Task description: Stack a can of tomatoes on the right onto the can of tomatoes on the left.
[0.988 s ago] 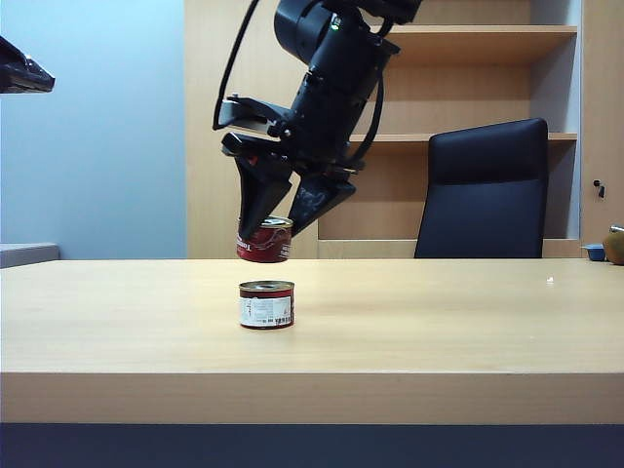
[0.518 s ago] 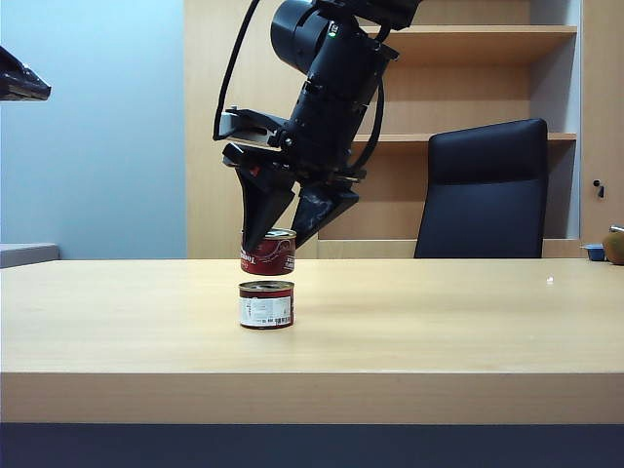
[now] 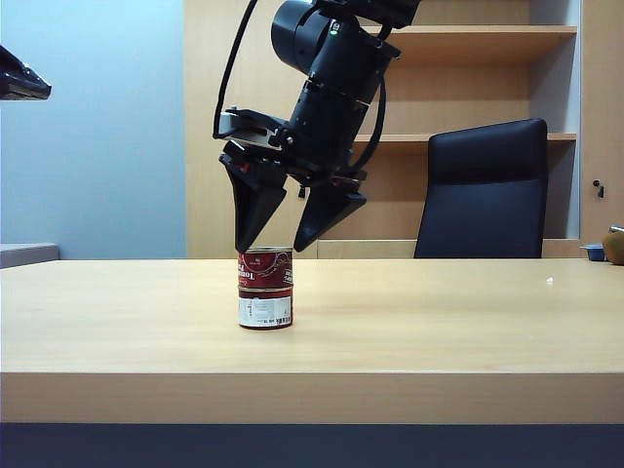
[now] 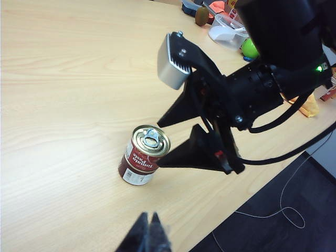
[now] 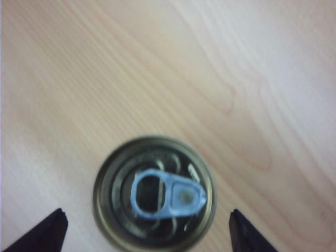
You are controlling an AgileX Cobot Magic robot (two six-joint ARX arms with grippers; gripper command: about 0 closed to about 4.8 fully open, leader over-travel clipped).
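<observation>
- The right gripper hangs just above the stack, its fingers spread wide, clear of the can on both sides and holding nothing.
- The red can sits on the white-labelled can, rims roughly flush, near the centre of the surface.
- To finish well, I would lift the right gripper straight toward 12 o'clock, with no sideways drift, so neither finger clips the rim and tips the stack.
- The left gripper waits well apart at about 6 o'clock from the stack in its own view, fingers narrow, seemingly pressed together and empty.
</observation>
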